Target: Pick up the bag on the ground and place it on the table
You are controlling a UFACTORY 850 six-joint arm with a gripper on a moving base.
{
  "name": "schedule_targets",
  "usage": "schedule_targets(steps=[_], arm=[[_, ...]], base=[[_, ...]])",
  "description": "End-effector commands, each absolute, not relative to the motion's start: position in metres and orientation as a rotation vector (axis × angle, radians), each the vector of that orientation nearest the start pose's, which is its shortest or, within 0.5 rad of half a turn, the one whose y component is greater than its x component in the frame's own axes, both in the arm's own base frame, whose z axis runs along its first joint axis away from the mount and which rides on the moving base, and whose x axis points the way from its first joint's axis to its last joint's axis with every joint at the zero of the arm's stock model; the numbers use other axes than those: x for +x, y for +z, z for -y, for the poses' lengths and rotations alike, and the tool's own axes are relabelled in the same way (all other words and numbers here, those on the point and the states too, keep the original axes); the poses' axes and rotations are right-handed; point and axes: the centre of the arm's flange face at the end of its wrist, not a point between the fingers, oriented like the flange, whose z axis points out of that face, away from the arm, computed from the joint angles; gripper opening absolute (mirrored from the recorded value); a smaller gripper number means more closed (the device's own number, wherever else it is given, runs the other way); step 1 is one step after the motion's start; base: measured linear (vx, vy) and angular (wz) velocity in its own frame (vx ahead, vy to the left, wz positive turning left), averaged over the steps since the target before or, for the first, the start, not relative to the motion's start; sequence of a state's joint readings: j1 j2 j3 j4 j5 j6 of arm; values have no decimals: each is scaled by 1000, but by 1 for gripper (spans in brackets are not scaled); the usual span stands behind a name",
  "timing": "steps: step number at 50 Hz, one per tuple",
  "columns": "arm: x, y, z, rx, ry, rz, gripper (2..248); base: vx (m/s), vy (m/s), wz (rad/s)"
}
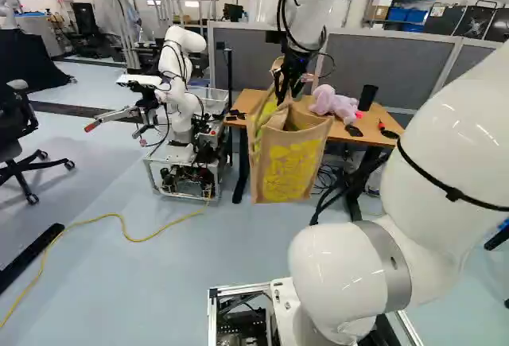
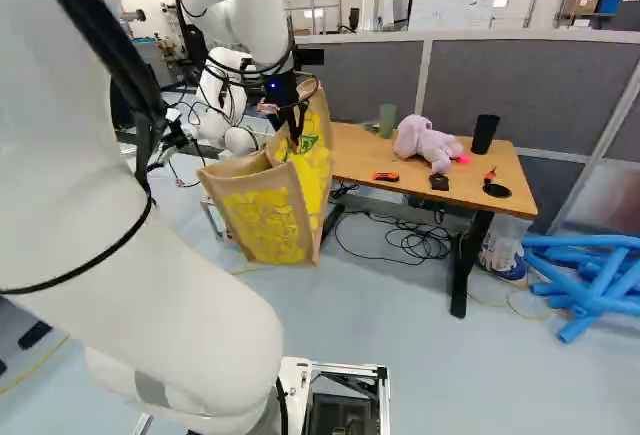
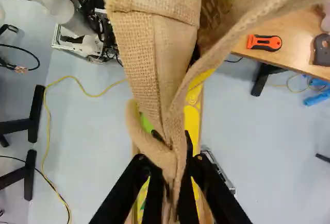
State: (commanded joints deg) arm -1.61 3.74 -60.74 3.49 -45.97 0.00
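The tan burlap bag with yellow print (image 1: 290,159) hangs from my gripper (image 1: 288,83) in front of the table (image 1: 378,123), in the air above the floor. In the right base view the bag (image 2: 268,210) is left of the table (image 2: 510,180), below the gripper (image 2: 295,130). The wrist view shows the gripper (image 3: 172,183) shut on gathered burlap of the bag (image 3: 147,54), with fabric running out ahead of the fingers. The bag hides part of the table there.
On the table are a pink plush toy (image 2: 428,142), a black cup (image 2: 485,133), a green cup (image 2: 387,120) and an orange tool (image 2: 386,177). Another robot (image 1: 181,83) stands beside the table. Blue tubes (image 2: 590,275) lie at the right, and a yellow cable (image 1: 135,239) crosses the floor.
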Motion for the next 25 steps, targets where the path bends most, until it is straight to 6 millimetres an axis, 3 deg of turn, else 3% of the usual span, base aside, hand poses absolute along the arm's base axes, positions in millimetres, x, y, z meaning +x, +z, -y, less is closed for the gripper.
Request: schedule_targets(steps=[25], arm=[[450,652,8,-3054,-484,-89,28]], base=[[0,0,0]])
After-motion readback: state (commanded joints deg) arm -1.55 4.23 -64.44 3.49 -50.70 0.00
